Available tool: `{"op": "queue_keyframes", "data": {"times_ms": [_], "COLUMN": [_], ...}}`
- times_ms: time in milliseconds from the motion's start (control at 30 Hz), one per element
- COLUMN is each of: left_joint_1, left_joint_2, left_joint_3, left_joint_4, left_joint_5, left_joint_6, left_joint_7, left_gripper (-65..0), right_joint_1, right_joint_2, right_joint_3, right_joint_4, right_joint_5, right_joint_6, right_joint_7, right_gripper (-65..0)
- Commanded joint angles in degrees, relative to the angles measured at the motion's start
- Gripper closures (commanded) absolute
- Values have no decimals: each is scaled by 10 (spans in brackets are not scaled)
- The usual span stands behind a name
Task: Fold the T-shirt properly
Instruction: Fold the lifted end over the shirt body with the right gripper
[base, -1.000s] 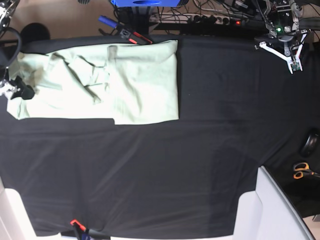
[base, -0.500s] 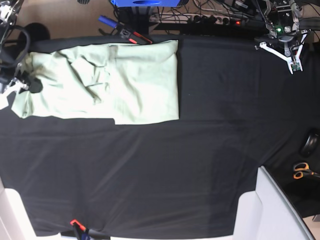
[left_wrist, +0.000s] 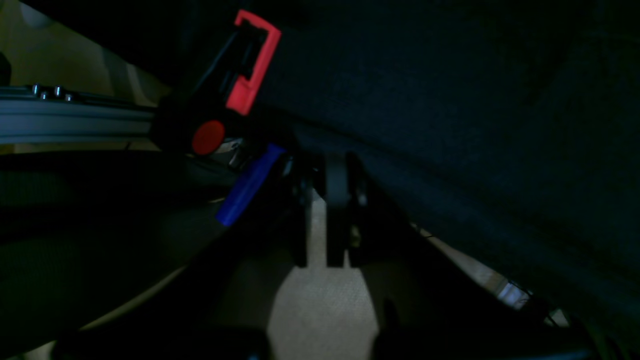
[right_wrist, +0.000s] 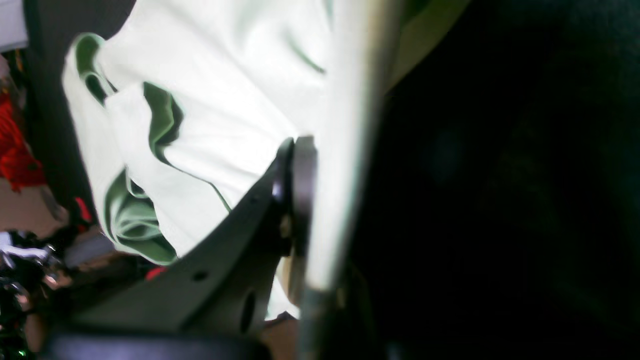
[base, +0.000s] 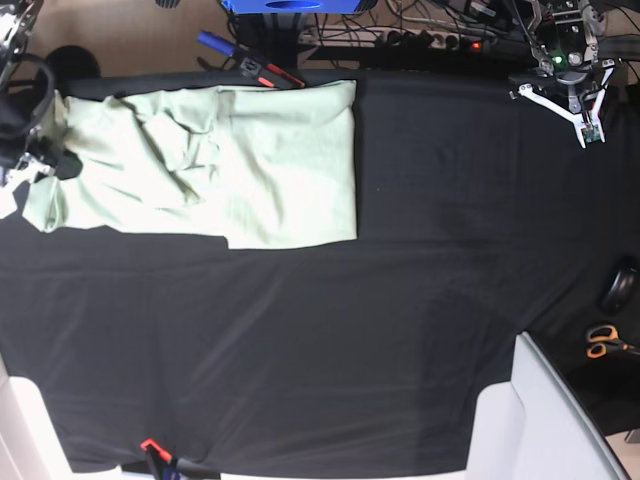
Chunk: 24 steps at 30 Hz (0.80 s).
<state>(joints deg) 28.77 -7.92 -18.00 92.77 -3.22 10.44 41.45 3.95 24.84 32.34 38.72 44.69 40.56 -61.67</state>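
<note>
Right claw (right_wrist: 300, 195) pinches T-shirt (base: 250, 160) edge.

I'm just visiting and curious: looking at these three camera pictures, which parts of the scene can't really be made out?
- Base view: the right gripper sits at the left edge, small and partly cut off; its hold on the T-shirt is unclear there.
- Right wrist view: the shirt's edge beside the finger is motion-blurred, so the pinched part can't be identified.
- Left wrist view: very dark; the left gripper is barely visible, near a red clamp.
- The shirt's underside is hidden everywhere.
</note>
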Motion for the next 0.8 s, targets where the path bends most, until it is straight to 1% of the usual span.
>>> {"op": "queue_keyframes", "data": {"times_ms": [0, 100, 233, 333, 467, 533, 567, 667, 733, 767], "left_joint_1": [3, 4, 4, 4, 4, 4, 4, 4, 4, 4], "left_joint_2": [-6, -6, -6, -6, -6, -6, -6, -6, -6, -6], "left_joint_3": [-3, -3, -3, -3, -3, -3, -3, -3, -3, -3], "left_joint_4": [9, 9, 9, 9, 9, 9, 9, 9, 9, 9], "left_joint_5": [6, 6, 6, 6, 6, 6, 6, 6, 6, 6], "left_joint_6": [4, 4, 4, 4, 4, 4, 4, 4, 4, 4], "left_joint_7": [-10, -10, -10, -10, -10, -10, -10, -10, -10, -10], "left_gripper": [-50, -50, -50, -50, -50, -50, -50, -50, -50, -50], "right_joint_1": [8, 20, 30, 42, 45, 45, 41, 21, 8, 0], "right_joint_2": [24, 43, 74, 91, 105, 107, 107, 105, 90, 85], "right_joint_3": [1, 1, -4, -4, -6, -12, -17, -20, -21, -21], "right_joint_4": [3, 3, 3, 3, 9, 37, 56, 112, 144, 164], "right_joint_5": [-17, -17, -17, -17, -17, -18, -18, -17, -17, -17], "right_joint_6": [-6, -6, -6, -6, -6, -6, -15, -68, -96, -115], "right_joint_7": [-5, -1, 32, 36, 47, 45, 44, 43, 43, 43], "right_gripper": [-3, -3, -3, -3, -3, -3, -3, -3, -3, -3]}}
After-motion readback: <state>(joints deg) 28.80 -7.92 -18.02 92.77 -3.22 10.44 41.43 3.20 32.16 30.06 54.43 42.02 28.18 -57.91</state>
